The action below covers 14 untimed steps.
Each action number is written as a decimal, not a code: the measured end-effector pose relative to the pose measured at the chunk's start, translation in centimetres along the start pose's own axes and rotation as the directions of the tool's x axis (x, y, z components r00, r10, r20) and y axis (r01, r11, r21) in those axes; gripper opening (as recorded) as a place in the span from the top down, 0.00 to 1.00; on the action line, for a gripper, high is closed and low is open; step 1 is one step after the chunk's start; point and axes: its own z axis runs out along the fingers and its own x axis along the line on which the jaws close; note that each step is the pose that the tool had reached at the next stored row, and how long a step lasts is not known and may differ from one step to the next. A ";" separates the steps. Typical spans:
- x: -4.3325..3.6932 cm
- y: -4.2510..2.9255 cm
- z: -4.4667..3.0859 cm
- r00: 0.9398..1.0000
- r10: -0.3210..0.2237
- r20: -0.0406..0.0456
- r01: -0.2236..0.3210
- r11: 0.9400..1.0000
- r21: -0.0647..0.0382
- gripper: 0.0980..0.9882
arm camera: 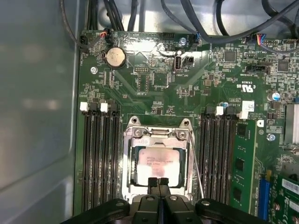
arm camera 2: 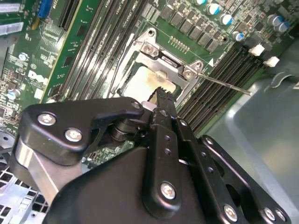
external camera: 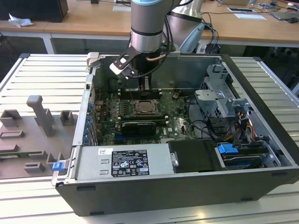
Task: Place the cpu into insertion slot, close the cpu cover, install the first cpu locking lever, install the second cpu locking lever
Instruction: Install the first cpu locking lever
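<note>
The cpu (arm camera: 158, 164) lies flat in the insertion slot (arm camera: 132, 186), its silvery top showing through the window of the cpu cover (arm camera: 158, 134), which rests down around it. A thin locking lever (arm camera: 196, 163) runs along one side of the socket and slants away from it; in the second wrist view this lever (arm camera 2: 224, 84) sticks out over the memory slots. My gripper (arm camera: 159, 183) is shut with nothing between its fingers, and its tips hover at the edge of the cpu (arm camera 2: 142, 81). In the exterior view the gripper (external camera: 145, 86) hangs just above the socket (external camera: 145, 107).
The motherboard sits inside an open computer case (external camera: 243, 140). Black memory slots (arm camera: 100, 154) flank the socket on both sides. A black graphics card (external camera: 138, 126), a power supply (external camera: 124, 161), a drive cage (external camera: 224, 100) and cables surround it. Grey fixtures (external camera: 39, 116) stand on the table at the exterior view's left.
</note>
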 end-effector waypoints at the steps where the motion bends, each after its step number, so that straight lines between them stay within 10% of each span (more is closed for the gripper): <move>1: 0.01 -0.10 -0.28 1.000 0.000 0.000 0.000 1.000 0.000 0.99; 7: 0.10 -1.68 -1.90 0.999 -0.050 0.000 0.050 0.999 0.001 0.99; 14: 0.09 -1.68 -1.72 0.964 -0.265 -0.003 0.265 0.964 0.003 0.99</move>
